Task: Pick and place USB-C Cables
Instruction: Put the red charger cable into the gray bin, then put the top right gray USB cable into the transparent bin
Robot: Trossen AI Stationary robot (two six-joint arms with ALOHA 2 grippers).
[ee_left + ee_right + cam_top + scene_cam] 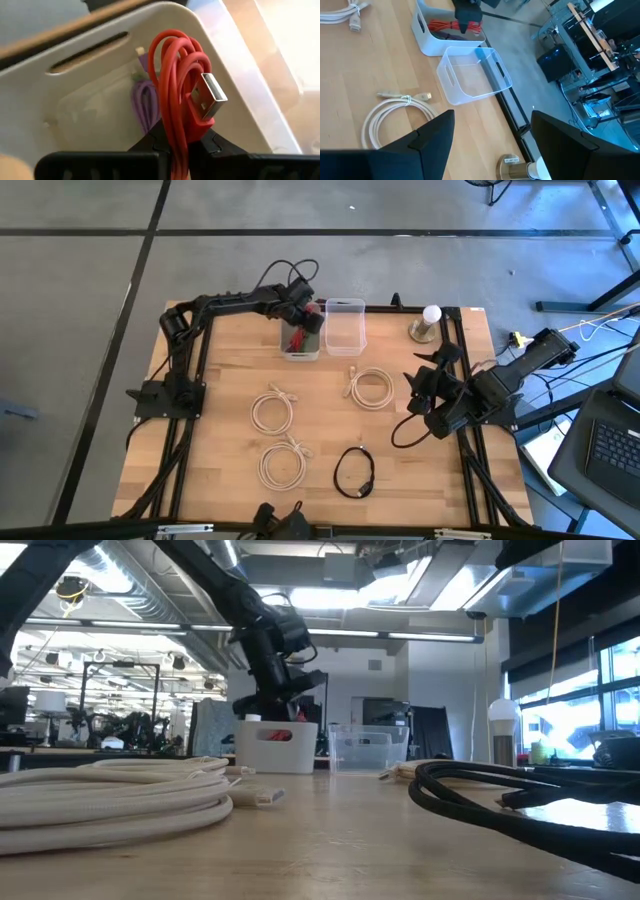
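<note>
we see the left gripper [182, 150] pinched shut on the red cable [177, 85], upper centre, over the white bin [300, 345]. we judge it light, floppy, slick; grip mid-bundle. right gripper [490, 132] at right, jaws wide, empty.

Red cable [176, 100] in end effector [181, 145]; white bin [100, 85] behind

The purple cable [143, 102] is mostly hidden behind the red cable [176, 85] in the white bin [90, 95]. At six o'clock, the red loops vanish between the left gripper [180, 150] fingers.
</note>
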